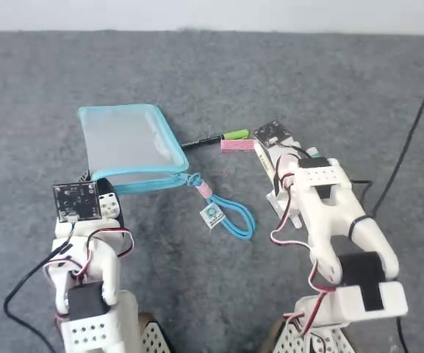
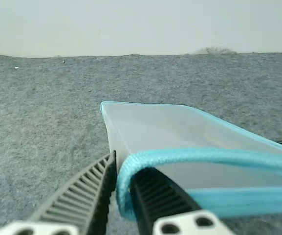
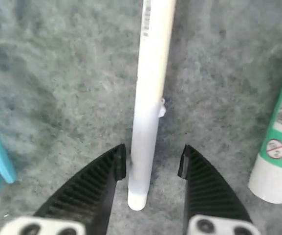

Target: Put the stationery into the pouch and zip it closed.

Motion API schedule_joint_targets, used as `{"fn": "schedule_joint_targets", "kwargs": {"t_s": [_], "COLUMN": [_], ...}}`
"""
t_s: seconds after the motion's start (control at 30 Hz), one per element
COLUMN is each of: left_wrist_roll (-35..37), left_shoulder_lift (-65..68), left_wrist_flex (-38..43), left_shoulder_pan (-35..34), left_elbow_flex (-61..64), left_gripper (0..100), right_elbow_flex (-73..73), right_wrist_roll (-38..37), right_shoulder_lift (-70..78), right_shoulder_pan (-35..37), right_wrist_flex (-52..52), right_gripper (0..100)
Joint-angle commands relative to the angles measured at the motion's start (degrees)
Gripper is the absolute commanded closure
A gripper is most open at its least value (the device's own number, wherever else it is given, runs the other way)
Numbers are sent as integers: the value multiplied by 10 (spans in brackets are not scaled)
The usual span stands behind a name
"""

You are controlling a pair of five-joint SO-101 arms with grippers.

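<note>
Left wrist view: the left gripper (image 2: 125,169) was closed on the teal zipper rim of the pouch (image 2: 180,132), with one ribbed finger on each side of the rim, near a corner. The pouch was translucent with teal trim and lay on the grey table surface (image 2: 43,107). Two teal bands showed apart beside the held spot, so the mouth looked open there, though not for certain.

High view: the pouch (image 1: 127,147) sat left of centre, just ahead of the left arm, with the zipper edge on the side nearest the arm bases. A teal wrist loop (image 1: 235,215) with a small tag (image 1: 212,215) trailed from the pouch's corner toward the right arm. A black pen (image 1: 215,138) with a green cap lay just beyond that corner, outside the pouch. A pink eraser (image 1: 237,145) lay just beside the green cap.

Right wrist view: the right gripper (image 3: 153,154) was spread open and low over the table surface, straddling the end of a white pen (image 3: 148,88). One finger was touching or nearly touching the pen, and the other stood apart from it, so it had no grip. The white pen lay flat and ran straight away from the fingers. A white-and-green tube (image 3: 277,152) lay near it on the table surface, apart from the fingers. A bit of the teal loop showed at the left edge. None of the stationery was in the pouch.
</note>
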State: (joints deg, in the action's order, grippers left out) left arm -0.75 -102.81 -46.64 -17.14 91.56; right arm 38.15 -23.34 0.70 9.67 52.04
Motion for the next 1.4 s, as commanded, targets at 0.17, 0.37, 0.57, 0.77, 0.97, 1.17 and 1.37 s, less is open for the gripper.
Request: {"fn": "schedule_joint_targets", "kwargs": {"t_s": [0.17, 0.37, 0.57, 0.77, 0.97, 1.17, 1.37], "left_wrist_roll": [-5, -3, -2, -4, -4, -5, -5], "left_shoulder_lift": [-13, -12, -13, -13, -13, -13, -13], "left_wrist_flex": [19, 18, 18, 19, 19, 19, 18], "left_shoulder_pan": [7, 33, 112, 132, 132, 132, 132], "left_elbow_flex": [-15, -8, 17, 20, 20, 20, 20], "left_gripper": [988, 988, 988, 988, 988, 988, 988], "right_elbow_flex": [-8, -35, -39, -39, -38, -39, -82], "right_wrist_roll": [7, 5, 2, -47, -72, -70, -60], "right_shoulder_lift": [-1, -76, -268, -415, -490, -445, -369], "right_shoulder_pan": [-6, -10, 14, 113, 235, 261, 259], "right_wrist_flex": [-7, 77, 205, 325, 387, 388, 371], "right_gripper": [991, 992, 993, 993, 993, 993, 993]}}
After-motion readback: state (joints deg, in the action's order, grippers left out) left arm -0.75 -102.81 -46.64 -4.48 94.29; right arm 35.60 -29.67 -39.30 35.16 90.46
